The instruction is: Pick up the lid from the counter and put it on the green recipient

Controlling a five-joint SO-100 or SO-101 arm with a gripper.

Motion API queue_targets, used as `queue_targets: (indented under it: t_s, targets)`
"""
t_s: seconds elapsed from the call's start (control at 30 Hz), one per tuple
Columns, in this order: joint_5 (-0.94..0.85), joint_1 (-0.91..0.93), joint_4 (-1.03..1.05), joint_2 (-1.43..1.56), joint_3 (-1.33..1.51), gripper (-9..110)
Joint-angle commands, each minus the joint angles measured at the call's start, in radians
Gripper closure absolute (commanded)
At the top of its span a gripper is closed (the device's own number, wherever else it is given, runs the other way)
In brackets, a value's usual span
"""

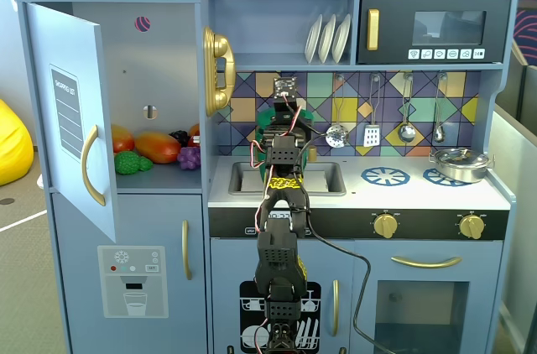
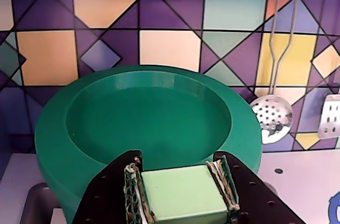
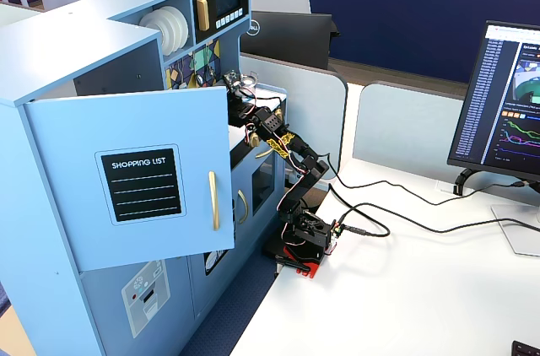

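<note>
In the wrist view my gripper (image 2: 179, 173) is shut on the light-green square knob (image 2: 183, 192) of the lid (image 2: 149, 112). The green recipient is round with a raised rim, and it fills the middle of that view in front of the tiled backsplash. In a fixed view the gripper (image 1: 285, 119) is at the back of the counter, left of centre. Green edges of the recipient (image 1: 263, 122) show on both sides of it. The green recipient is visible as a separate thing behind the knob.
A sink (image 1: 323, 176) lies just in front of the gripper. Blue burner rings (image 1: 384, 175) and a silver pot (image 1: 460, 163) are to the right. Utensils hang on the backsplash, with a slotted spoon (image 2: 272, 118) close by. The fridge door (image 1: 71, 119) stands open at left.
</note>
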Motion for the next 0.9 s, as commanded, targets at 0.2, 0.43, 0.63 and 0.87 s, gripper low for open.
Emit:
queue_targets:
  t_s: [0.2, 0.43, 0.63, 0.87]
  targets:
    - [-0.038, -0.018, -0.029, -0.086, -0.143, 102]
    - [-0.051, -0.026, -0.040, -0.118, -0.149, 102]
    - [-0.063, -0.037, -0.052, -0.140, -0.150, 102]
    - [-0.074, -0.029, -0.060, -0.158, -0.153, 102]
